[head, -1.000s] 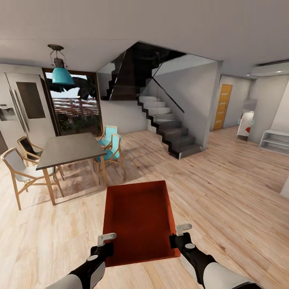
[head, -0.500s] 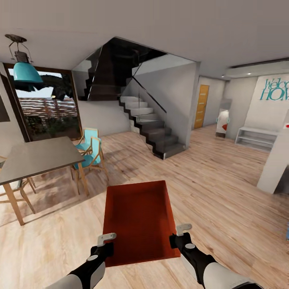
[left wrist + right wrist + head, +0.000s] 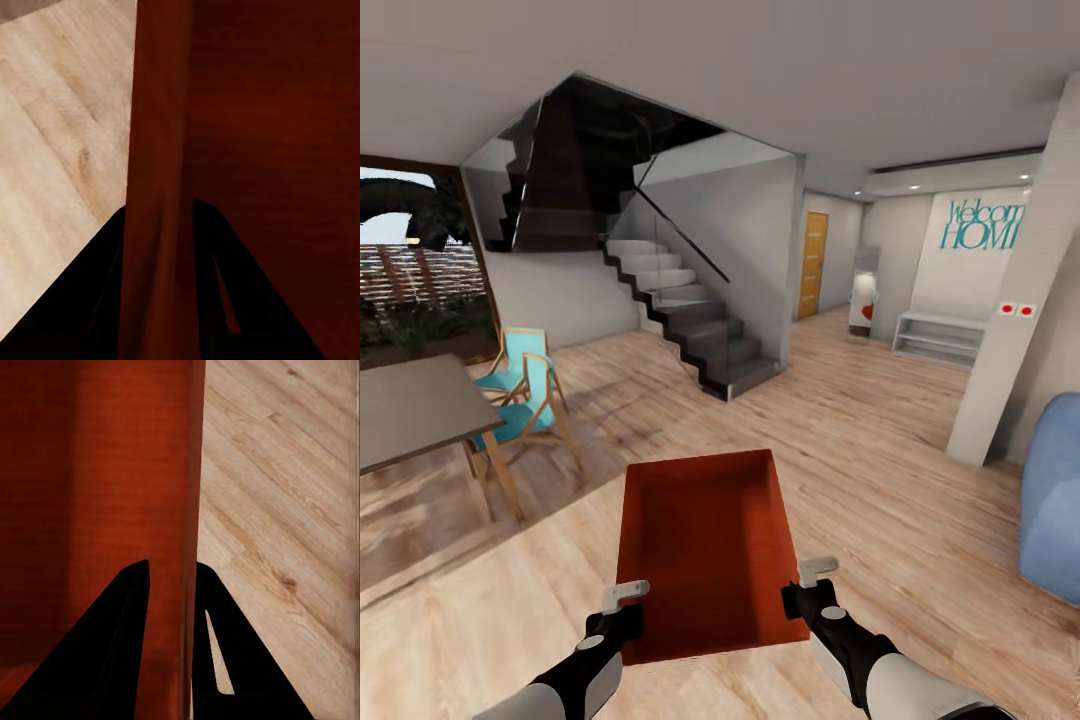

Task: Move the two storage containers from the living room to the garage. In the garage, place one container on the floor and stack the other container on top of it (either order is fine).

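I carry one red-orange open-top storage container (image 3: 705, 545) in front of me, above a light wood-plank floor. My left gripper (image 3: 622, 610) is shut on its left wall (image 3: 154, 172), one black finger on each side of the wall. On the opposite side, my right gripper (image 3: 800, 590) is shut on the right wall (image 3: 187, 510) in the same way. The bin's inside looks empty.
A dark staircase (image 3: 690, 320) with a glass rail rises ahead. At the left stand a grey dining table (image 3: 405, 410) and teal chairs (image 3: 520, 385). A white pillar (image 3: 1010, 340) and a blue seat (image 3: 1052, 500) stand at the right. Beyond the stairs lie an orange door (image 3: 813, 265) and a white shelf (image 3: 935, 340).
The whole view has swung to the right: the table and stairs slid left, the pendant lamp left the picture, the pillar and blue seat came in. The container and both grippers keep their hold.
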### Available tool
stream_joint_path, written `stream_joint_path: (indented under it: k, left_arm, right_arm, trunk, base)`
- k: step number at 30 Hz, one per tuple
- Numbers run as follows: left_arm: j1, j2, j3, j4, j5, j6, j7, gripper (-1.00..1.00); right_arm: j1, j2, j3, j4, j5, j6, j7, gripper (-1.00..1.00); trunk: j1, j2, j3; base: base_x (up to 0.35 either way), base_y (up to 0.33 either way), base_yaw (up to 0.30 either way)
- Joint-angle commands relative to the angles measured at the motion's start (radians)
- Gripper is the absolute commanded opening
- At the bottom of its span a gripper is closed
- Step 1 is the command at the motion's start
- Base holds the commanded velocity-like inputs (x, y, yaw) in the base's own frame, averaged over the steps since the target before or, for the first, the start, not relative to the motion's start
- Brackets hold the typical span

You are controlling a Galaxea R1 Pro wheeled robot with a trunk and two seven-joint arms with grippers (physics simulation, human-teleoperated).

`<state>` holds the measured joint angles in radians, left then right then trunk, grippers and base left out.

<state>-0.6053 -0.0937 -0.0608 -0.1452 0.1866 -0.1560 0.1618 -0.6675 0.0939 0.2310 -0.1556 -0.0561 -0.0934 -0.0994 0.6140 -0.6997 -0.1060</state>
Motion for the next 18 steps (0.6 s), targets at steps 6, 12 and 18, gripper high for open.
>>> stream_joint_path:
  k: [6, 12, 18]
  left_arm:
    - [-0.001, 0.0, 0.065, 0.003, 0.013, -0.005, 0.035, -1.0]
    - [-0.001, 0.0, 0.065, 0.003, 0.013, -0.005, 0.035, -1.0]
    - [-0.001, 0.0, 0.065, 0.003, 0.013, -0.005, 0.034, -1.0]
  right_arm:
    - [-0.001, 0.005, -0.036, -0.015, -0.068, -0.078, 0.0, -1.0]
    - [-0.001, 0.006, -0.036, -0.015, -0.068, -0.078, 0.0, -1.0]
    - [-0.001, 0.006, -0.036, -0.015, -0.068, -0.078, 0.001, -1.0]
  trunk:
    - [0.001, -0.001, -0.002]
    - [0.001, -0.001, -0.002]
    - [0.001, -0.001, -0.002]
  base:
    - [0.322, 0.0, -0.286]
    - [0.321, 0.0, -0.286]
    - [0.322, 0.0, -0.286]
